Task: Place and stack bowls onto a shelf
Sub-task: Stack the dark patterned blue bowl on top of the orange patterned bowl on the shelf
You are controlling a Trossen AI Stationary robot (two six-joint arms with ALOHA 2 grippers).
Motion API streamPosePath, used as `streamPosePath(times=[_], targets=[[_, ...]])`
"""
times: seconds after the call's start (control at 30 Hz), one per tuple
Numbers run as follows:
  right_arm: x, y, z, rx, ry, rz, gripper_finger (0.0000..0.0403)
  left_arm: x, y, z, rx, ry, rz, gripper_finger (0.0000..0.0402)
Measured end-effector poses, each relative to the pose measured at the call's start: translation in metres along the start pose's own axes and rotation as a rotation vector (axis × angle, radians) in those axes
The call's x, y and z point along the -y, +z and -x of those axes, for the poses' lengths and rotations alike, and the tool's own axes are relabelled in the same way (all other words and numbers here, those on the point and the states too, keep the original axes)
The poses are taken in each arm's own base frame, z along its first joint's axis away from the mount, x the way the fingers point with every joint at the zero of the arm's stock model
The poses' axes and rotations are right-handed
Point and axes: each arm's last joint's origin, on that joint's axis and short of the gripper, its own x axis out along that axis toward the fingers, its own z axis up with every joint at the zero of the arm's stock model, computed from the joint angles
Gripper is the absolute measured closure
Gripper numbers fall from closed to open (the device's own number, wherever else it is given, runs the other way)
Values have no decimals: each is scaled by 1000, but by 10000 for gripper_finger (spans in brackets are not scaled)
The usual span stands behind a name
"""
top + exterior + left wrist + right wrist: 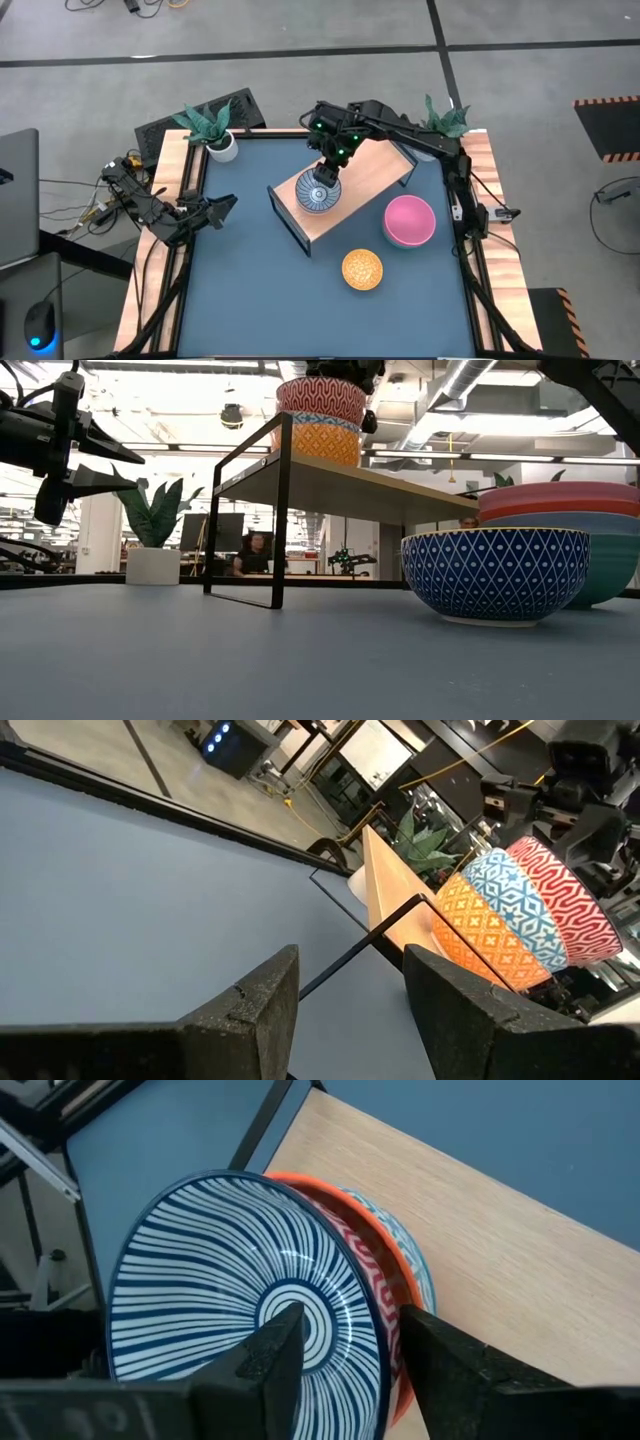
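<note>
We see the right gripper (323, 180) straddling the rim of a blue-and-white striped bowl (240, 1310), nested atop the red, light-blue and orange patterned bowls (520, 915) on the long light-wood shelf with its thin black frame (370, 180). We should settle it level before backing away (the stack sits near the shelf's end). The left gripper (340, 1010), fingers spread, waits at the table's left edge. A pink bowl (409, 220) and a yellow-orange one (362, 269) remain on the blue tabletop (240, 290).

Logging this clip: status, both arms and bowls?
Right end effector over stacked bowls on shelf, fingers straddling top rim. Left end effector open, idle at table's left. Pink bowl, yellow-orange bowl still on table.
</note>
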Motion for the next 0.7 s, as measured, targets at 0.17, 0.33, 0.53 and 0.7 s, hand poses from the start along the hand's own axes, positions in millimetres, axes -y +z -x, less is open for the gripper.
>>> streamPosePath(times=[0.17, 0.33, 0.53, 0.7], targets=[[0, 0, 0, 0, 1, 19, 197, 0, 0, 0, 0, 0, -2, 236], [2, 1, 1, 2, 3, 1, 187, 0, 0, 0, 0, 0, -4, 236], [6, 1, 3, 2, 20, -28, 187, 0, 0, 0, 0, 0, -3, 236], [7, 2, 5, 9, 26, -31, 187, 0, 0, 0, 0, 0, -2, 236]])
